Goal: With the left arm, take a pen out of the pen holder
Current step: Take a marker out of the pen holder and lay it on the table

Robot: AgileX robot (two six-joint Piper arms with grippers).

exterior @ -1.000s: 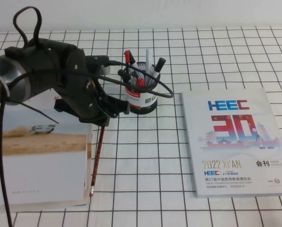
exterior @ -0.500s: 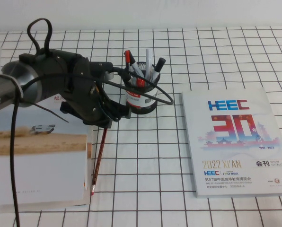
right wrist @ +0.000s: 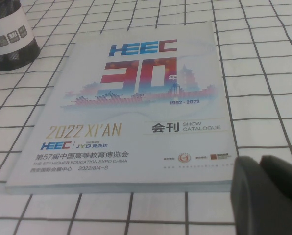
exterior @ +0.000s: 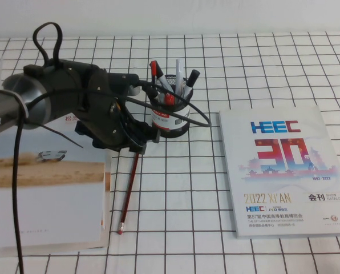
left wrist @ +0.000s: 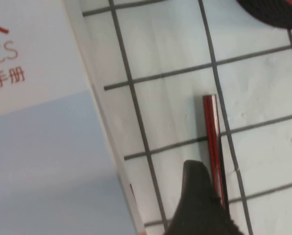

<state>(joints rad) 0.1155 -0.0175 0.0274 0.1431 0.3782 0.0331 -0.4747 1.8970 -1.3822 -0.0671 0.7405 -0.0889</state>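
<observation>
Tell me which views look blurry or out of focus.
High view: even light, sharp, faint shadows; the left tool sits beside the pen holder, over the pencil. Left wrist view: pencil and grid fairly clear, the tool's finger a dark blur. Right wrist view: catalogue sharp; the right tool, hovering by its corner, out of focus.

**Bright, even light with soft shadows**

The high view is bright and evenly lit from above. The white gridded table (exterior: pixel 272 68) shows no glare. A faint, soft shadow lies under the left arm (exterior: pixel 73 103) and around the pen holder (exterior: pixel 171 123). In the left wrist view, the pencil (left wrist: pixel 212 142) looks slightly soft. In the right wrist view, the catalogue (right wrist: pixel 136 98) reads crisply.
</observation>
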